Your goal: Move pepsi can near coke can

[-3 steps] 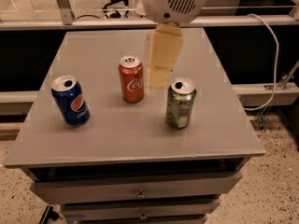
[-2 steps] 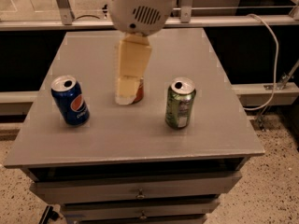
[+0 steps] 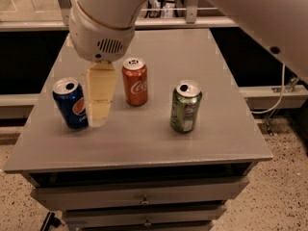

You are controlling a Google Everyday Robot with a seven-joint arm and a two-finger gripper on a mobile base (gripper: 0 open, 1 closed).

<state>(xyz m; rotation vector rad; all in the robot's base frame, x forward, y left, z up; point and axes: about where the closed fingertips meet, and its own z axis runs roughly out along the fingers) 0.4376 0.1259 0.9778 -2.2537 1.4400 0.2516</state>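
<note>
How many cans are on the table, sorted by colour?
Blue: 1, the pepsi can
Red: 1, the coke can
Green: 1, the green can
Total: 3 cans, all upright on the table
The gripper hangs beside the pepsi can, on its side toward the coke can.

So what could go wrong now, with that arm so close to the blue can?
The gripper hangs right beside the pepsi can, so a slightly off approach could tip it rather than grasp it. The coke can stands close on the gripper's other side and might get bumped. A toppled can could roll off the table.
</note>
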